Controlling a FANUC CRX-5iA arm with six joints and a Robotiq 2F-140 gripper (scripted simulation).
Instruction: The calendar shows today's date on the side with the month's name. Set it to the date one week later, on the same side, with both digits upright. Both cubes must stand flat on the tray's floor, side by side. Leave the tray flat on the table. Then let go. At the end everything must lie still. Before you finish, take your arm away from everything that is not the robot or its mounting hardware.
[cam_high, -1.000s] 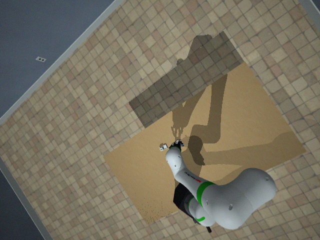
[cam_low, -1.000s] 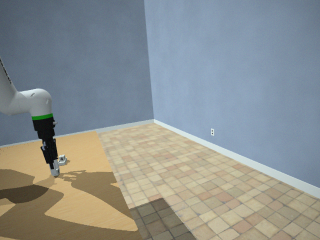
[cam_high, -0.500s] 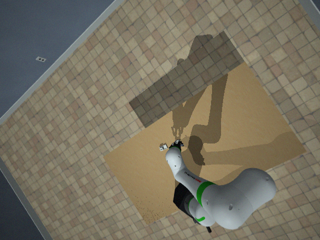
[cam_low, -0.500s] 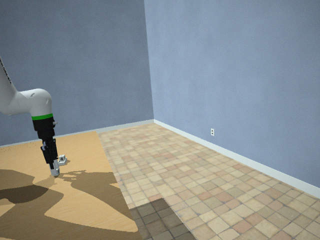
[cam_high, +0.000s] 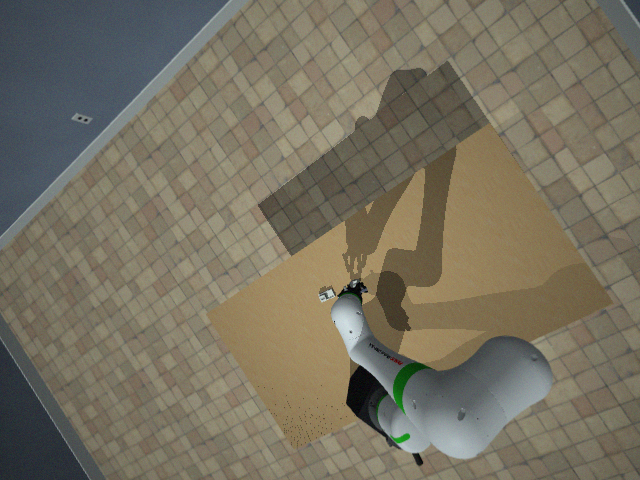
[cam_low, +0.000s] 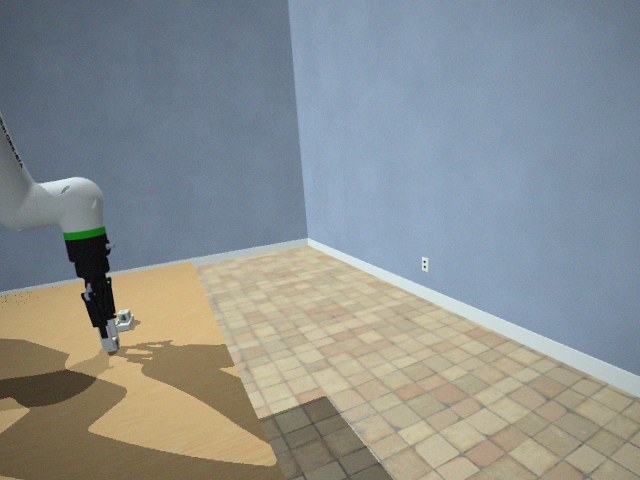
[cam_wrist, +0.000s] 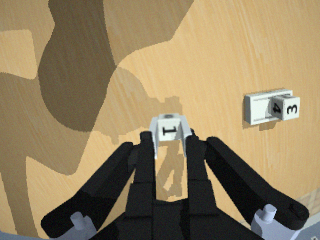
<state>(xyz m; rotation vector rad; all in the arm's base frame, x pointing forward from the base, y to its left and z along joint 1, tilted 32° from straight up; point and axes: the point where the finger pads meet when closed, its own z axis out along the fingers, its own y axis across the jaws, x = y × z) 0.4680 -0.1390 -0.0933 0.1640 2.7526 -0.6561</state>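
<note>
In the top view, the arm's wrist hides most of the gripper (cam_high: 353, 285), and the digits on the tray (cam_high: 321, 298) are too small to read. The outside view cuts off the arm (cam_low: 77, 201) at its left edge, and the gripper (cam_low: 109, 345) covers part of the tray (cam_low: 124, 325). The month's name is unreadable throughout. The undersides of both cubes are hidden.

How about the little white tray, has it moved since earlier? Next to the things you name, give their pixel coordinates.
No; from above, the tray (cam_high: 321, 298) (cam_low: 124, 327) (cam_wrist: 257, 111) keeps its spot relative to the table's (cam_high: 289, 341) (cam_low: 165, 304) (cam_wrist: 215, 60) edges.
</note>
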